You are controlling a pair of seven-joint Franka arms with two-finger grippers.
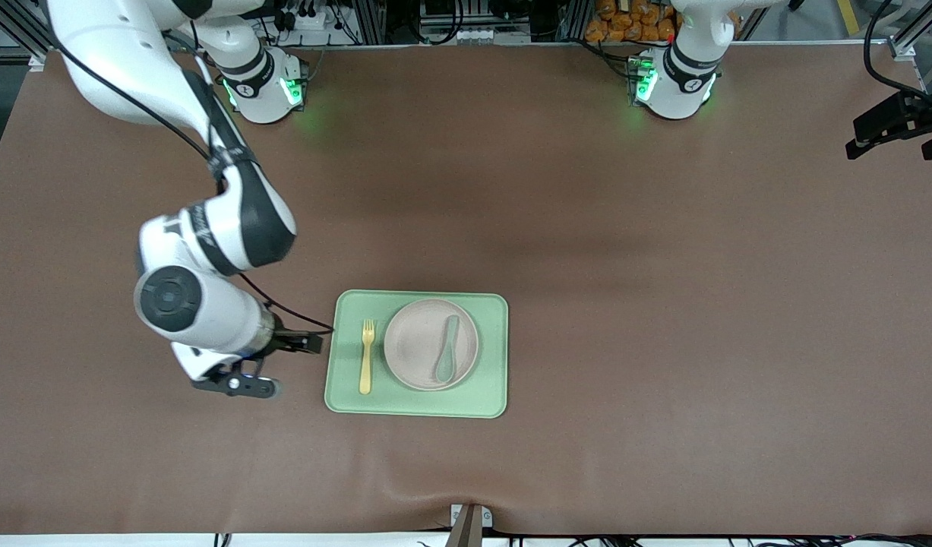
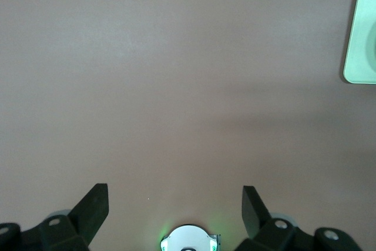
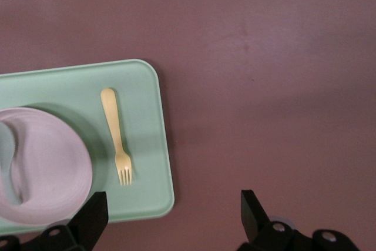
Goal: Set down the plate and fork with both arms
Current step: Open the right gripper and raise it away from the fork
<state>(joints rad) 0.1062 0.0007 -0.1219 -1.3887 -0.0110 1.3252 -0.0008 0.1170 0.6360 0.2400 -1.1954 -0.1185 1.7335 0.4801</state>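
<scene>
The pale plate (image 1: 414, 343) lies on a light-green tray (image 1: 344, 396) in the middle of the table. A grey-green spoon (image 1: 447, 349) lies on the plate. The yellow fork (image 1: 367, 355) lies on the tray beside the plate, toward the right arm's end. My right gripper (image 1: 282, 355) hangs open and empty over the table just off the tray's edge at that end. The right wrist view shows its open gripper (image 3: 173, 216), the fork (image 3: 116, 133), the plate (image 3: 53, 168) and the tray (image 3: 147, 116). My left gripper (image 2: 175, 210) is open and empty over bare table; it is at the far right edge of the front view.
The brown table mat (image 1: 663, 304) covers the whole table. The left arm's base (image 1: 674, 83) and the right arm's base (image 1: 264, 91) stand at the edge farthest from the front camera. A tray corner (image 2: 359, 39) shows in the left wrist view.
</scene>
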